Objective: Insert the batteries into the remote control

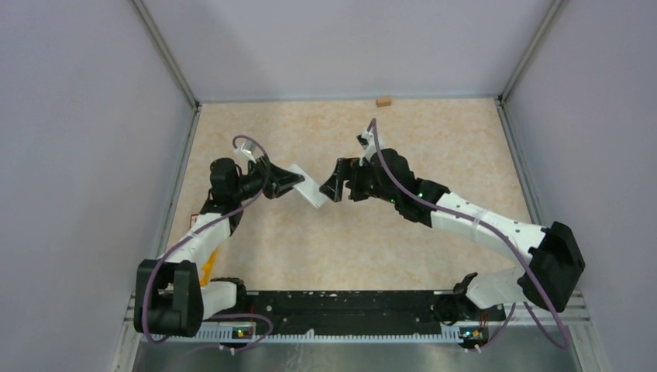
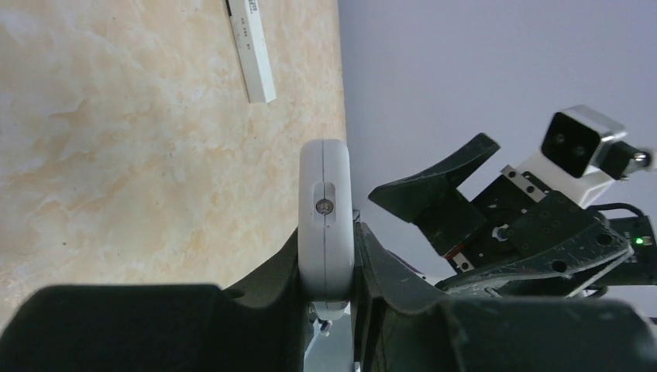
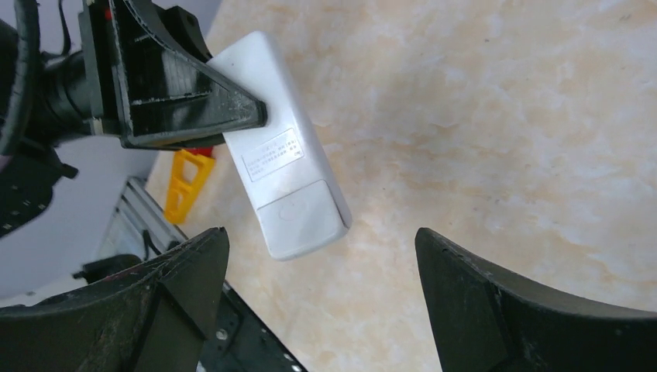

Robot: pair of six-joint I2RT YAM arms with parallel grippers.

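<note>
Down at the near edge, the black mounting rail [image 1: 349, 306] carries both arm bases, and a yellow plastic piece [image 1: 208, 267] sits tucked in by the left one. From there the left arm [image 1: 203, 232] climbs away from us, folds at the elbow and turns its wrist to the right. The right arm [image 1: 480, 225] sweeps in a long arc from the right corner toward the middle, wrist aimed left. They meet nose to nose over the marbled tabletop [image 1: 434, 155].

Now look at the left tool [image 1: 293, 180]: it's clamped on the two broad faces of the white remote control [image 3: 283, 155] and holds it up off the tabletop. It grips the emitter end, so the little lens points back at the left wrist. The remote's long axis runs slantwise, far-left to near-right, with the free end toward the right tool [image 1: 336, 184].

The remote's back is turned to the right wrist camera. There's a pale label [image 3: 272, 155] with lines of print too small to read, and below it the battery door [image 3: 298, 217], seated flush.

The right tool is spread wide, nothing in its grasp, poised just short of that free end.

Farther out, a slim white bar [image 2: 252, 50] lies flat on the tabletop, its dark print unreadable. At the far edge, against the wall, there's a small tan block [image 1: 383, 101].
</note>
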